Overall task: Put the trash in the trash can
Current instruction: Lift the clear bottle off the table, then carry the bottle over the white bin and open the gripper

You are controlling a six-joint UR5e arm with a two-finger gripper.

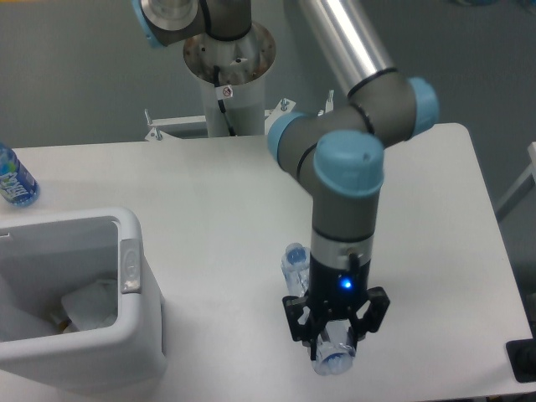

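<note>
Camera view: end effector (333,347) pinches the crushed bottle (295,263), its middle hidden behind the wrist.

Scene evenly and softly lit from above; worktop (209,209) rendered pale grey-white, nowhere blown out. Bright streak of glare seen along polished metal arm tube (347,38). Faint, diffuse shadow cast on worktop below wrist. Small blue indicator light (344,284) seen glowing on wrist. Interior of trash can (138,335) shaded, dimmer than rim. Overall image slightly soft and grainy; fine detail smeared.
</note>
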